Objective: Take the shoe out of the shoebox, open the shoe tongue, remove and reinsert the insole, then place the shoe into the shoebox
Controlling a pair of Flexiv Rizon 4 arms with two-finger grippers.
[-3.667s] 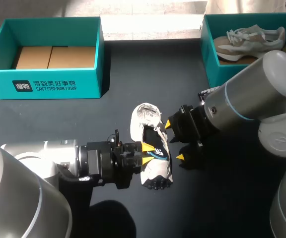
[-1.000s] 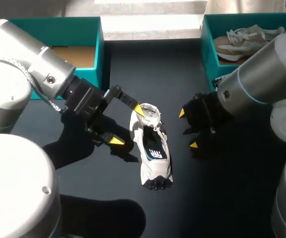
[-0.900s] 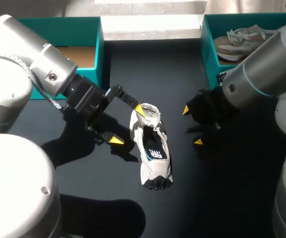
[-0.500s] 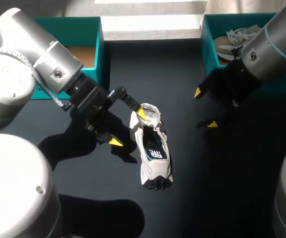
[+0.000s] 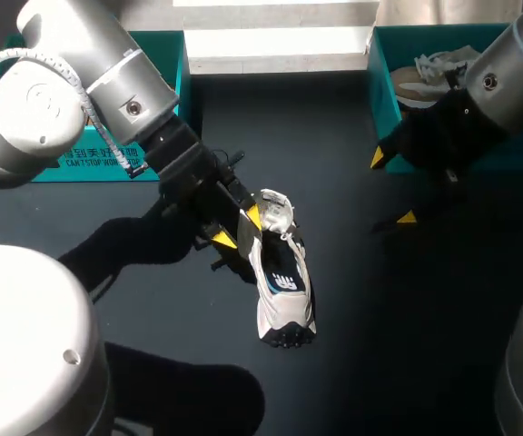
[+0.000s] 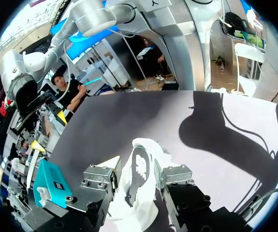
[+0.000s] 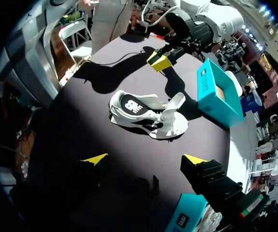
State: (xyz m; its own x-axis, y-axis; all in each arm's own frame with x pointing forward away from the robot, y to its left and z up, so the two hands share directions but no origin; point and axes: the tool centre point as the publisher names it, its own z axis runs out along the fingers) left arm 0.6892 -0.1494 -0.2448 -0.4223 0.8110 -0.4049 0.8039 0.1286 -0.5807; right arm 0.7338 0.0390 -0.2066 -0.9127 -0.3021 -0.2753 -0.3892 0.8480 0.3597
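A white shoe (image 5: 284,291) with a dark logo lies in the middle of the black table, its studded heel toward me. My left gripper (image 5: 238,227) comes in from the upper left at the toe end. In the left wrist view the white toe part of the shoe (image 6: 141,162) fills the gap of that gripper (image 6: 140,166) but lies below the fingers, not touching them. My right gripper (image 5: 393,189) hangs open and empty off to the right, in front of the right box. From its wrist view the right gripper (image 7: 145,159) faces the shoe (image 7: 139,111), with the left gripper (image 7: 159,60) beyond it.
A teal shoebox (image 5: 378,100) at the back right holds a second, beige shoe (image 5: 443,68). Another teal shoebox (image 5: 89,159) stands at the back left, partly hidden by my left arm; it shows as the teal box (image 7: 216,92) beyond the shoe.
My left gripper has swung in to the shoe's toe and its fingers have narrowed from wide open. My right gripper has drawn back up and right, away from the shoe. The shoe has not moved.
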